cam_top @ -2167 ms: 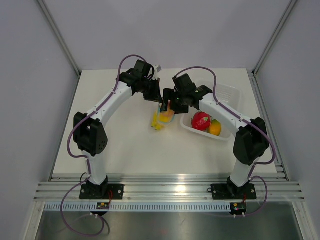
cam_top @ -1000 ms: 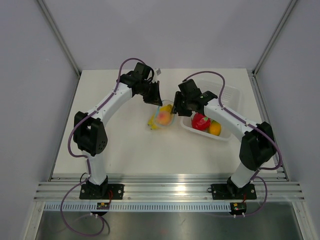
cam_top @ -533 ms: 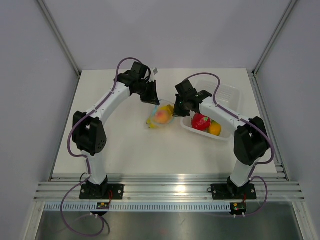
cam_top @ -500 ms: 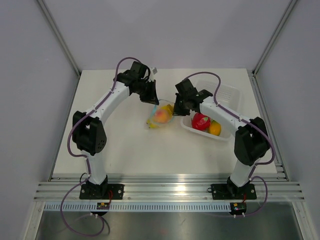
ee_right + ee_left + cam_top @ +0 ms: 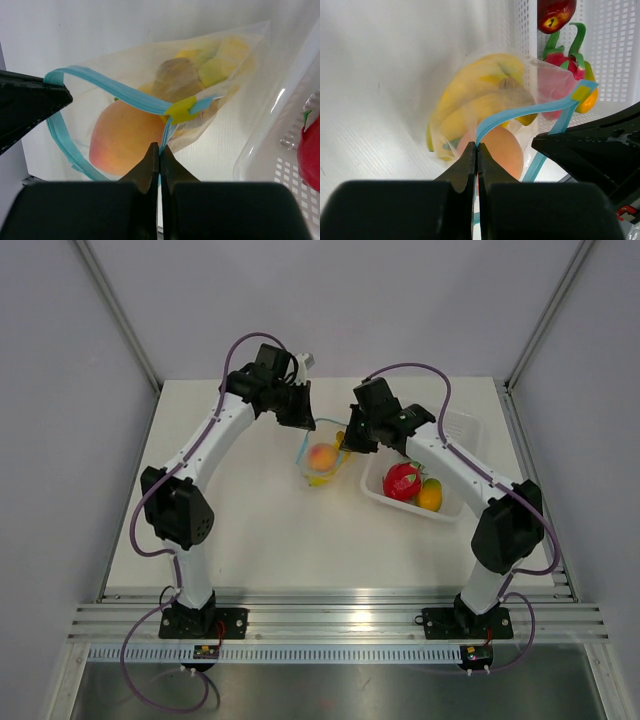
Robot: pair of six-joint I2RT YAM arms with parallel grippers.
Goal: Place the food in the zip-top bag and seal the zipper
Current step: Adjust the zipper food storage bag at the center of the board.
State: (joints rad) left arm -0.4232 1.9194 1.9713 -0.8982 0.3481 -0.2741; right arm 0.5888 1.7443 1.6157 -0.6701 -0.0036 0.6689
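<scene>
Both arms are now reaching farther back than a moment ago, and the zip-top bag (image 5: 322, 455) is riding up with them, slung between the two hands over the middle of the counter (image 5: 250, 530). The left hand (image 5: 476, 150) is pinching shut on the zipper (image 5: 520, 112) at its left end. The right hand (image 5: 160, 147) is clamping the same blue strip just under the yellow slider (image 5: 181, 106). The peach (image 5: 125, 135) and the banana bunch (image 5: 470, 95) are sitting inside the bag, just left of the white tray (image 5: 455, 430). I cannot tell whether the bag's bottom is touching the counter.

What is worrying me is the mouth: the two sides of the strip are bowing apart, so it is looking unsealed. If the hands are pulling unevenly, the bag may be tipping and letting fruit roll out. The fruit's weight could also be dragging the thin strip out of either pinch.
</scene>
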